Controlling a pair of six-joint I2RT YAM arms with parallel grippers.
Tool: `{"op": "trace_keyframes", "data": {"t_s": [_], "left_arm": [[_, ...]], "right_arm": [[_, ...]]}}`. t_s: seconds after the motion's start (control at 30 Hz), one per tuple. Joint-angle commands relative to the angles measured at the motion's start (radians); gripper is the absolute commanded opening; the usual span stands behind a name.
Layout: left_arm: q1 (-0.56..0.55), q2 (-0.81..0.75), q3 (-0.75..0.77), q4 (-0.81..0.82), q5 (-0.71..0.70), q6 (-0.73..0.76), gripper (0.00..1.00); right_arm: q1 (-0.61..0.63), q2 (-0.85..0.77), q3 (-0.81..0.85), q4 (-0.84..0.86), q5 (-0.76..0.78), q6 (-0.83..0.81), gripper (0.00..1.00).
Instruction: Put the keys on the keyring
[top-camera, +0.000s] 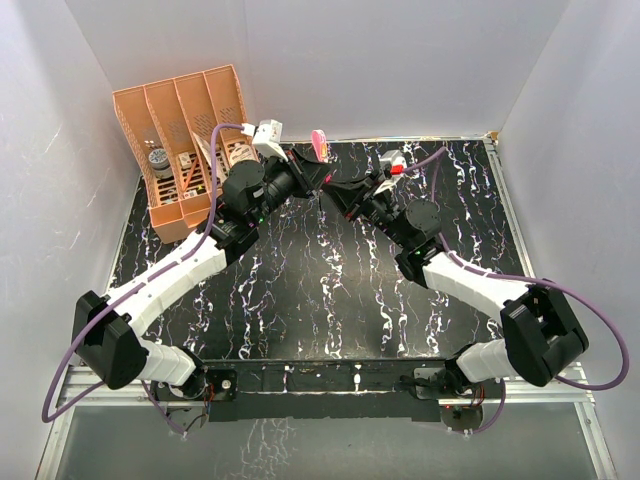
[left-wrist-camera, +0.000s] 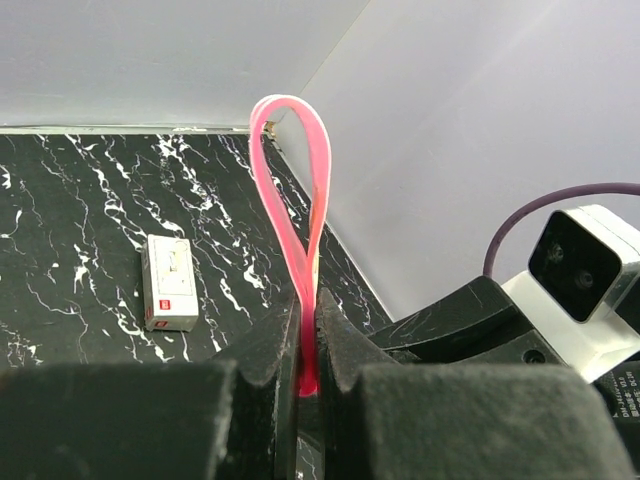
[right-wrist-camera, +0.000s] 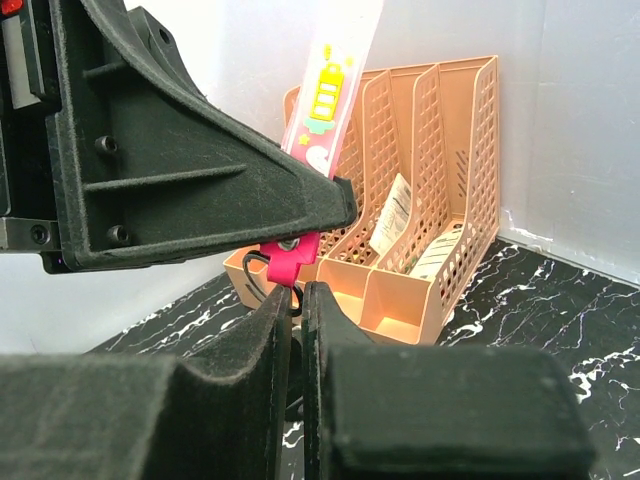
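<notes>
Firmly, the left gripper (left-wrist-camera: 308, 335) pinched the pink keyring (left-wrist-camera: 292, 190) upright; the right gripper (right-wrist-camera: 297, 300) sat nearly closed at its lower end, hold unclear.

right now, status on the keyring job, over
Left gripper shut on magenta-pink strap keyring. Right gripper jaws nearly shut under its lower end; metal key not visible. Small white rectangular box lies well aside.

Overhead view from behind; two close, opposed wrist views, pink keyring (right-wrist-camera: 322, 100) common to both.
</notes>
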Motion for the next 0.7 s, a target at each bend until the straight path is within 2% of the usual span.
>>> {"op": "trace_keyframes", "data": {"t_s": [0.0,0.13,0.2,0.3,0.4,0.53,0.67], "left_arm": [[0.008,-0.005,0.011,0.004,0.008,-0.005,0.0],[0.01,-0.007,0.001,0.01,-0.002,-0.005,0.0],[0.011,-0.01,-0.004,0.013,-0.01,-0.005,0.11],[0.012,-0.018,-0.01,0.014,-0.02,0.0,0.18],[0.013,-0.026,-0.016,0.017,-0.026,0.005,0.3],[0.015,-0.035,-0.024,0.023,-0.031,0.005,0.34],[0.016,-0.041,-0.028,0.025,-0.033,0.007,0.35]], "right_arm": [[0.001,-0.042,-0.006,0.072,0.007,-0.008,0.0],[0.002,-0.049,-0.014,0.072,0.009,-0.011,0.0],[0.002,-0.051,-0.016,0.069,0.009,-0.011,0.0],[0.002,-0.055,-0.017,0.066,0.009,-0.013,0.0],[0.002,-0.054,-0.019,0.064,0.009,-0.014,0.0],[0.001,-0.055,-0.021,0.063,0.009,-0.016,0.0],[0.002,-0.057,-0.021,0.063,0.009,-0.017,0.0]]}}
